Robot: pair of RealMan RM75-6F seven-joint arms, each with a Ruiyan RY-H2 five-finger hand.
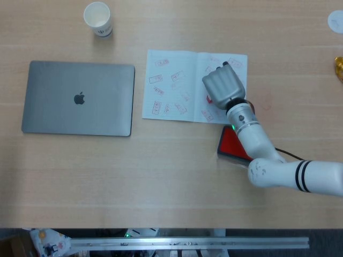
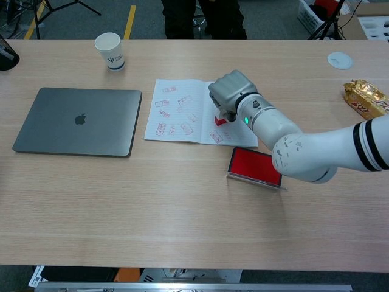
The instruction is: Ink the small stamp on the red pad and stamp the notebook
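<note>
The open notebook (image 1: 177, 80) (image 2: 176, 106) lies mid-table, its pages covered with several red stamp marks. My right hand (image 1: 223, 87) (image 2: 230, 93) is over the notebook's right page, fingers curled around the small red stamp (image 2: 220, 120) (image 1: 209, 99), whose base sits on or just above the paper. The red ink pad (image 1: 231, 142) (image 2: 254, 166) lies open just in front of the notebook's right corner, partly hidden by my forearm in the head view. My left hand is in neither view.
A shut grey laptop (image 1: 79, 98) (image 2: 78, 121) lies left of the notebook. A paper cup (image 1: 98, 19) (image 2: 110, 51) stands at the back left. A gold snack packet (image 2: 366, 100) and a white round lid (image 2: 339, 59) lie at the far right.
</note>
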